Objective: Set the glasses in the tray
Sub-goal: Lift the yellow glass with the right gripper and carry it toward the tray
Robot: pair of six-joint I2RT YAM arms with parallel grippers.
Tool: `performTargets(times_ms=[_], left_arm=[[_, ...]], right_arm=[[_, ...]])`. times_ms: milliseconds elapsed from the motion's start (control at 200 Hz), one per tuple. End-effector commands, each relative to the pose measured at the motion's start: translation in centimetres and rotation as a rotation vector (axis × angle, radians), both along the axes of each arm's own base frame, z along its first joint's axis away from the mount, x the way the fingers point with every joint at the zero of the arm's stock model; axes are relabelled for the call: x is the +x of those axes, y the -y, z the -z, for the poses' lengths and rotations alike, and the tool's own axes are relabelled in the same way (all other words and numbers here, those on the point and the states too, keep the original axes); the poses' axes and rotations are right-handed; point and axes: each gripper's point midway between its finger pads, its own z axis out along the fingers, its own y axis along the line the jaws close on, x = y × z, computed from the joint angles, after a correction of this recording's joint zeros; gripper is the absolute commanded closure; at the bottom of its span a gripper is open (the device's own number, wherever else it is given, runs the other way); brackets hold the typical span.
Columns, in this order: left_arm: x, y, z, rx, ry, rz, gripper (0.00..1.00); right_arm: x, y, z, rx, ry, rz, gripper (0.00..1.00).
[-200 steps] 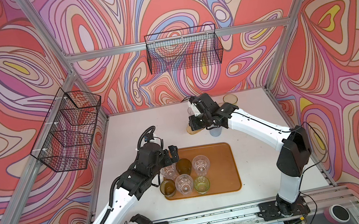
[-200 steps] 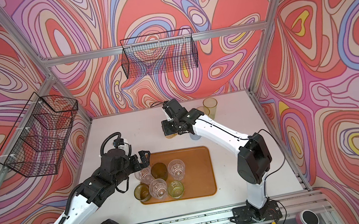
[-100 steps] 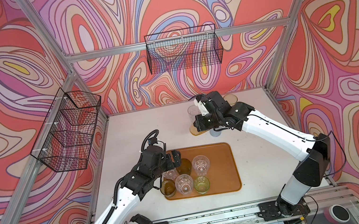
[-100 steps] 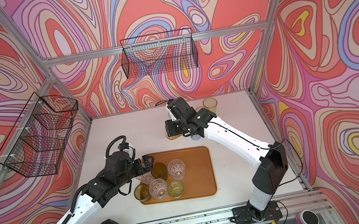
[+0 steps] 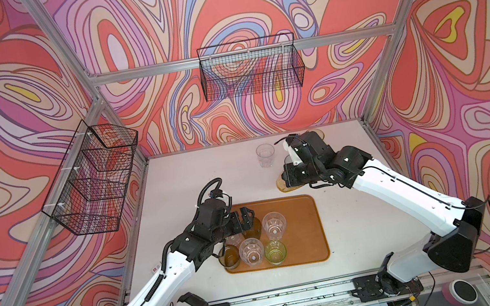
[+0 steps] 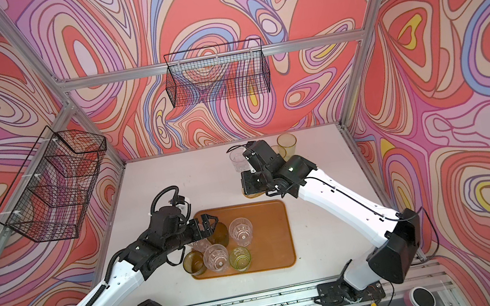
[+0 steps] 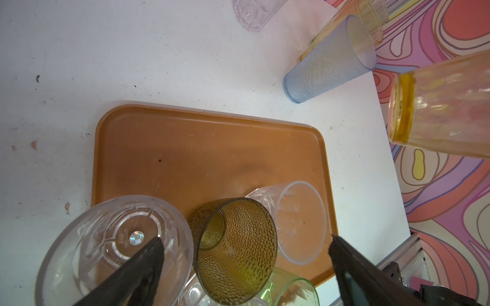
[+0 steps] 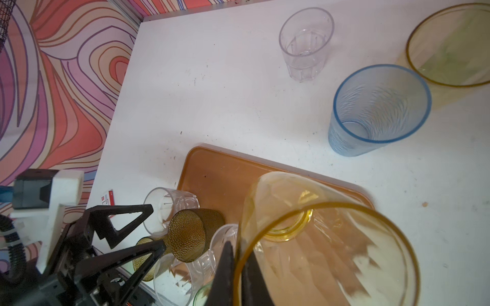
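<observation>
- Standing bunched in the lower left part of the tray [image 5: 301,229], low in both top views, are six glasses [image 5: 250,251]. Packed rim to rim like that, they leave the tray's right half bare for what is yet to come.
- Over the upper edge of that bunch hangs the left claw [image 5: 247,220], jaws spread wide with nothing between them. An olive dimpled glass [image 7: 233,251] sits right under the gap. Open that far, I judge, it can lift away without clipping a neighbour.
- Just above the tray's upper edge, right of centre in both top views, the right claw [image 8: 240,267] is clamped on the rim of a tall yellow glass [image 8: 318,251], one finger inside the wall and one outside. A rim pinch suits a glass too broad to span. The glass hangs tilted and looks clear of the table [image 5: 190,177].
- From this claw the tray's bare floor lies just below in the top views, so the carry looks short.
- Farther up, near the back wall, a clear glass [image 5: 265,155], a pale blue glass [image 8: 379,108] and at least one more yellow glass [image 6: 287,143] stand upright on the table, well apart from the tray. The right arm hides the blue one in both top views.
</observation>
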Motion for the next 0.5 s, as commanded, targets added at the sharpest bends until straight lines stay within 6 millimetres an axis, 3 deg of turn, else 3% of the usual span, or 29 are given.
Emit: performTargets(times_ms=[0,496], left_arm=[[0.1,0.4,-2.4,-0.049,0.066,0.019,0.0],[-0.2,0.0,-4.1,-0.052,0.113,0.031,0.0]], right_arm=[[-0.8,1.5,0.3,-0.026,-0.007,0.051,1.0],[-3.1,4.3,3.5,-0.078,-0.08,0.123,1.0]])
